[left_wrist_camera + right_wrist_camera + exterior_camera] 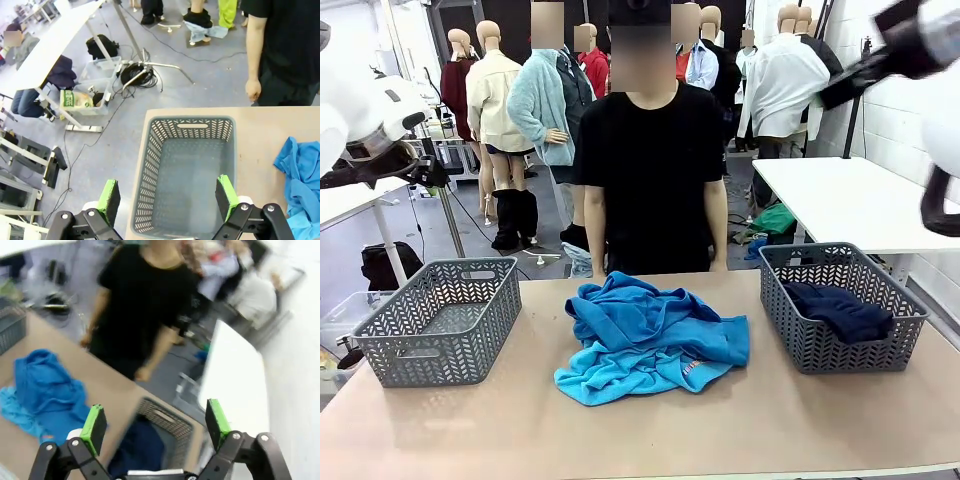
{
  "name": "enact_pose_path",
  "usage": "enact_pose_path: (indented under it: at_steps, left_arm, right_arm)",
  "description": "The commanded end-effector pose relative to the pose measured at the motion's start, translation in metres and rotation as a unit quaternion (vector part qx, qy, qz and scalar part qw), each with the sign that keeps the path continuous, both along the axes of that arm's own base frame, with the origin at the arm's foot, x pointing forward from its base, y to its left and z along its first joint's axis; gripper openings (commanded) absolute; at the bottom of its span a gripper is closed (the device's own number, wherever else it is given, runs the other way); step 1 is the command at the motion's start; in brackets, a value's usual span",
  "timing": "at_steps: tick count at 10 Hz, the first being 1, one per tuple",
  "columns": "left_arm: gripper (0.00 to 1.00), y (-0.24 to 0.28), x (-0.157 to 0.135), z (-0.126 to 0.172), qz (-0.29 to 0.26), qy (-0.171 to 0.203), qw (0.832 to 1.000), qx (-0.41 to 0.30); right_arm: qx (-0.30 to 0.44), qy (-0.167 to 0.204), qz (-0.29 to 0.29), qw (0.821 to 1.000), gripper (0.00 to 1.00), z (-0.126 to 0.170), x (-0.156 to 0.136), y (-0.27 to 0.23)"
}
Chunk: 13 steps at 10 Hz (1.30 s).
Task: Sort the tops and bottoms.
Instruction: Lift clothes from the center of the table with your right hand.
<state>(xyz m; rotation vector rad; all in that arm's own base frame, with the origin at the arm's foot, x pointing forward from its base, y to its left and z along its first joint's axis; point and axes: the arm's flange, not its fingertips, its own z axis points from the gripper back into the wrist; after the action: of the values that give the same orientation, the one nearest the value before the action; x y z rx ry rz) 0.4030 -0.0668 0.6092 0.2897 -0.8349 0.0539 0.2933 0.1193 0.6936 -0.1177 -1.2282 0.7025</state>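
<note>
Tops (pixel 650 340) heaped in blue and turquoise pile at table (pixel 620 440) centre, between left basket (pixel 440 350) and right basket (pixel 820 350). Bottoms (pixel 837 310), dark navy, laid inside right basket. Left gripper (pixel 167 194) held above left basket, fingers spread wide, nothing grasped. Right gripper (pixel 155 419) held above right basket, fingers likewise spread, nothing grasped. Person (pixel 655 170) stood at far table edge, arms hung at sides.

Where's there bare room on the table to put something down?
The tabletop is bare along the near edge and between the left basket and the blue pile. That basket is empty. Crowded: the narrow gap between the pile and the right basket, which holds a dark garment.
</note>
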Motion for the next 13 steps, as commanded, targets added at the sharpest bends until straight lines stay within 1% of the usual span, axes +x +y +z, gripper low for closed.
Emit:
enact_pose_path:
  at_steps: [1,2,3,4,5,6,7,8,9,13]
  left_arm:
    - [1.00,0.002,0.002,0.004,0.001,0.007,1.000,0.002]
    - [1.00,0.002,0.002,0.004,0.001,0.007,1.000,0.002]
    - [1.00,0.002,0.002,0.004,0.001,0.007,1.000,0.002]
    - [1.00,0.002,0.002,0.004,0.001,0.007,1.000,0.002]
    - [1.00,0.002,0.002,0.004,0.001,0.007,1.000,0.002]
    - [1.00,0.002,0.002,0.004,0.001,0.007,1.000,0.002]
    - [1.00,0.002,0.002,0.004,0.001,0.007,1.000,0.002]
    - [1.00,0.002,0.002,0.004,0.001,0.007,1.000,0.002]
    - [1.00,0.002,0.002,0.004,0.001,0.007,1.000,0.002]
    - [1.00,0.002,0.002,0.004,0.001,0.007,1.000,0.002]
  right_arm:
    - [-0.062,0.061,0.107,0.990,1.00,-0.011,0.037,0.031]
    - [-0.092,0.097,0.130,0.982,1.00,-0.027,0.045,0.059]
    - [-0.123,0.130,0.134,0.975,1.00,-0.047,0.056,0.081]
    - [-0.156,0.162,0.129,0.966,1.00,-0.073,0.073,0.101]
    - [-0.174,0.191,0.130,0.957,1.00,-0.096,0.085,0.114]
    - [-0.187,0.223,0.149,0.945,1.00,-0.117,0.088,0.126]
    - [-0.196,0.239,0.160,0.937,1.00,-0.136,0.088,0.134]
    - [-0.201,0.247,0.159,0.934,1.00,-0.146,0.089,0.130]
    - [-0.184,0.226,0.138,0.947,1.00,-0.144,0.088,0.129]
    - [-0.184,0.226,0.138,0.947,1.00,-0.144,0.088,0.129]
